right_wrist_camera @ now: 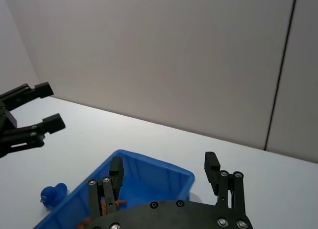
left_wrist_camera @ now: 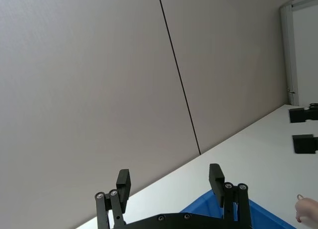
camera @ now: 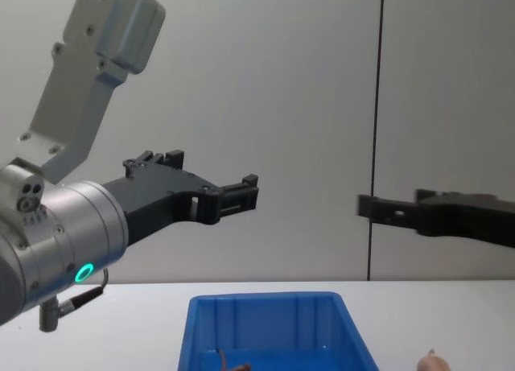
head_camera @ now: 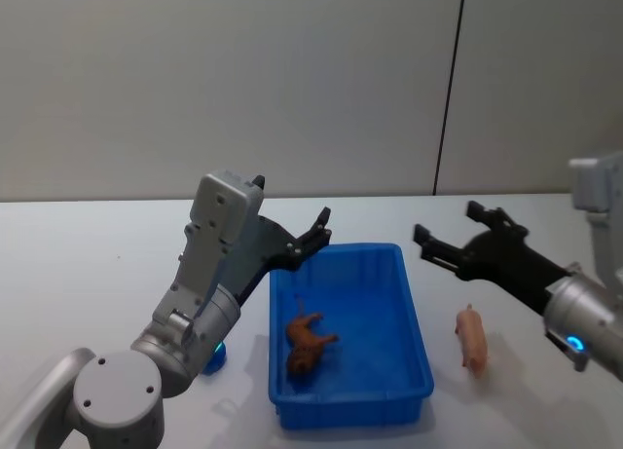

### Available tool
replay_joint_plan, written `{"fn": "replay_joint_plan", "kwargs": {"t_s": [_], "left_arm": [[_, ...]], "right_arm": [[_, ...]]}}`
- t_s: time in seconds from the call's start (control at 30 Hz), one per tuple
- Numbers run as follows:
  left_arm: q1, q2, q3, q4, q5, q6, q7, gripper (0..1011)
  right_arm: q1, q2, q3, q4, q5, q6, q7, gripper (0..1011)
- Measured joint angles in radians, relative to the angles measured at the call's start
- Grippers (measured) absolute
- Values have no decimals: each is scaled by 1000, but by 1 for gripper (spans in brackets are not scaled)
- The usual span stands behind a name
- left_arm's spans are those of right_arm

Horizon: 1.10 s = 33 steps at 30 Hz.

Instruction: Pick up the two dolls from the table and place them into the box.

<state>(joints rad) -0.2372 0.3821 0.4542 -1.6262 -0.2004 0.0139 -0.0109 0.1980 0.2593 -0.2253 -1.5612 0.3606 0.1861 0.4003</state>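
- The pink doll (head_camera: 472, 339) lies on the white bench (head_camera: 97, 244), just to the right of the blue box (head_camera: 350, 412). It is close to the box but not touching it.
- It lies long-ways. One end points away from the robot and the other end points back at it, nearly in line with the box's right wall.
- The brown doll (head_camera: 308, 342) is already inside the box, on its floor, toward the left side.
- So I think one doll is done, and the pink one is the one to pick up.
- The right pincer (head_camera: 445, 227) is the nearer one. It hangs in the air with its two fingers wide apart and nothing in them.
- The pink doll is down below that pincer and a bit closer to the robot than the fingertips. I think the pincer needs to come back and down to get over it.
- Because the doll lies long-ways, the fingers likely have to close across its thin sides.
- The left pincer (head_camera: 314, 232) is up in the air by the far left corner of the box, fingers apart and holding nothing. The box sits between it and the pink doll, so it is farther away.
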Motion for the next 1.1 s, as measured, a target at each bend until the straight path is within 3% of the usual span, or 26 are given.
{"fn": "replay_joint_plan", "kwargs": {"t_s": [0.27, 0.67, 0.9, 1.1], "left_arm": [[0, 0, 0, 0, 0, 0, 0, 1001], [0, 0, 0, 0, 0, 0, 0, 1001], [0, 0, 0, 0, 0, 0, 0, 1001], [0, 0, 0, 0, 0, 0, 0, 1001]], "right_arm": [[-58, 53, 33, -65, 44, 66, -40, 1001], [-151, 125, 71, -147, 104, 217, -109, 1001], [-169, 134, 73, -154, 112, 289, -147, 1001], [-158, 117, 58, -130, 95, 337, -176, 1001]]}}
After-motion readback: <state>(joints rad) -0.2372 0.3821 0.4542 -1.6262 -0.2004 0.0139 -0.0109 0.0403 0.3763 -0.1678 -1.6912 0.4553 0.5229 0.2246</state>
